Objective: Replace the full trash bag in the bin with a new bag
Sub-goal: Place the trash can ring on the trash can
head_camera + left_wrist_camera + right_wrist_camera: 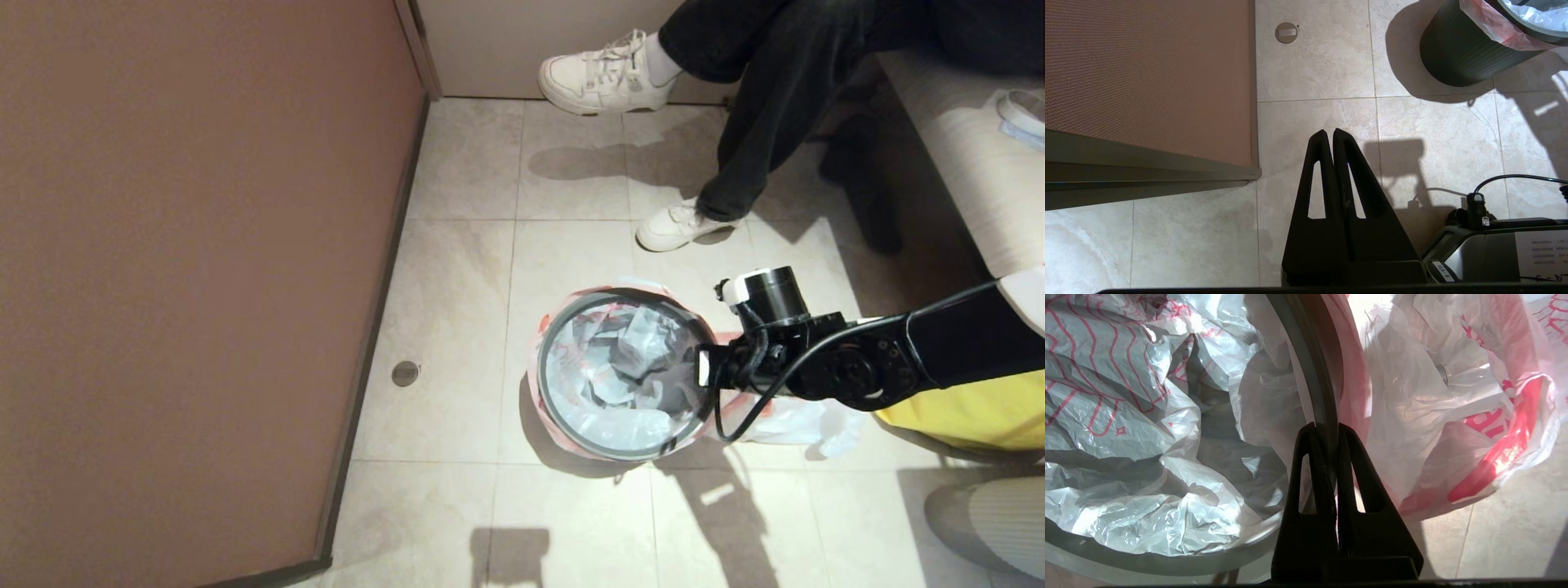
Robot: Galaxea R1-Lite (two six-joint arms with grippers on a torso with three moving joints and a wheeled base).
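The bin (563, 431), a small dark tub with a grey hoop (1306, 367) as rim, stands on the tiled floor. The new bag (604, 384), plain crumpled film with red print, lines it, its pink edge folded over the outside. My right gripper (700, 367) is at the bin's right rim, shut on the hoop (1325, 426). The full trash bag (788, 420) lies on the floor right of the bin, under my right arm; a bottle shape shows through its film (1433, 416). My left gripper (1329, 132) hangs shut and empty over bare tiles, apart from the bin (1461, 53).
A brown panel (188, 286) walls off the left. A seated person's legs and white shoes (678, 224) are just beyond the bin. A bench (963, 147) runs along the right, with a yellow object (963, 408) below it. A floor drain (405, 373) sits left of the bin.
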